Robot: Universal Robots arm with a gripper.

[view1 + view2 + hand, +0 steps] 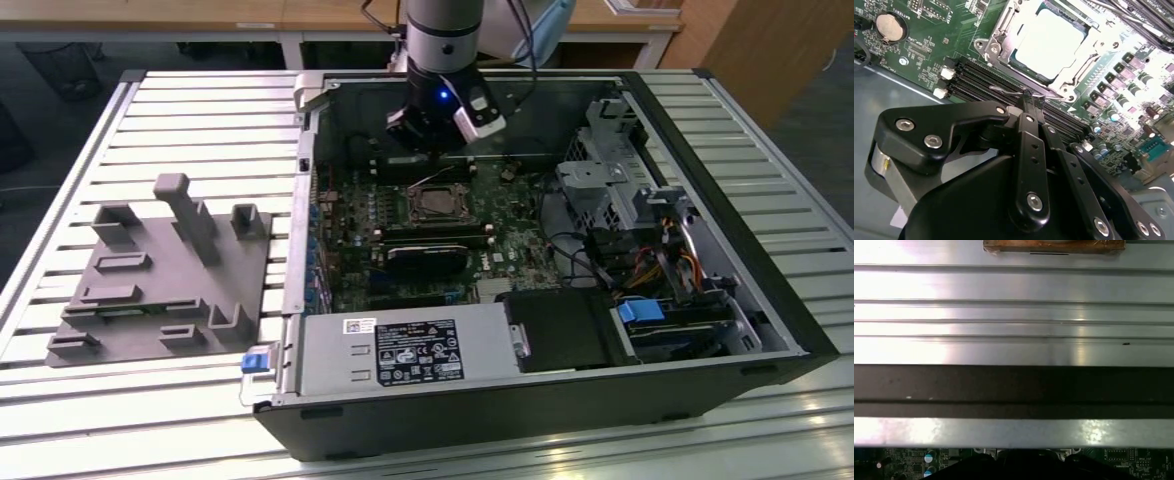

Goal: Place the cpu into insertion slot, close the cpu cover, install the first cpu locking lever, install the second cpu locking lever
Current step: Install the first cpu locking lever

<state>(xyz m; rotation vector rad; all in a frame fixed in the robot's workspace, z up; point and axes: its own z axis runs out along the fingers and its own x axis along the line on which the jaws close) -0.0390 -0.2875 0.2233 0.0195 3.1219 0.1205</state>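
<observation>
In the exterior view, an open computer case [747,330] lies on a slatted metal counter [160,110]. The arm comes down from the top centre of the frame, with the gripper [430,150] low inside the case, just above the insertion slot [437,203] on the green motherboard [507,240]. A grey fixture block [160,275] sits on the counter at left, close beside the case.

In the second wrist view, the gripper [1026,97] shows its black fingers [1030,150] drawn together to a narrow tip, pinched on a thin wire lever [1009,91] that runs along the near edge of the socket. The cpu [1046,42] lies flat in the insertion slot at upper centre, its pale top showing through the cut-out of the cpu cover [999,37], which appears folded down over it. Long memory slots [979,80] lie between the socket and the fingers.

In the first wrist view, the ribbed metal counter [1014,315] and a dark case wall [1014,385] cross the frame, with a strip of motherboard [904,462] along the bottom.

My judgement: the step in hand is locking a lever. Doing it well calls for a firm pinch near the lever's end, a smooth swing along its arc, and tucking it fully under its catch without bending the wire or scraping the memory slots.
</observation>
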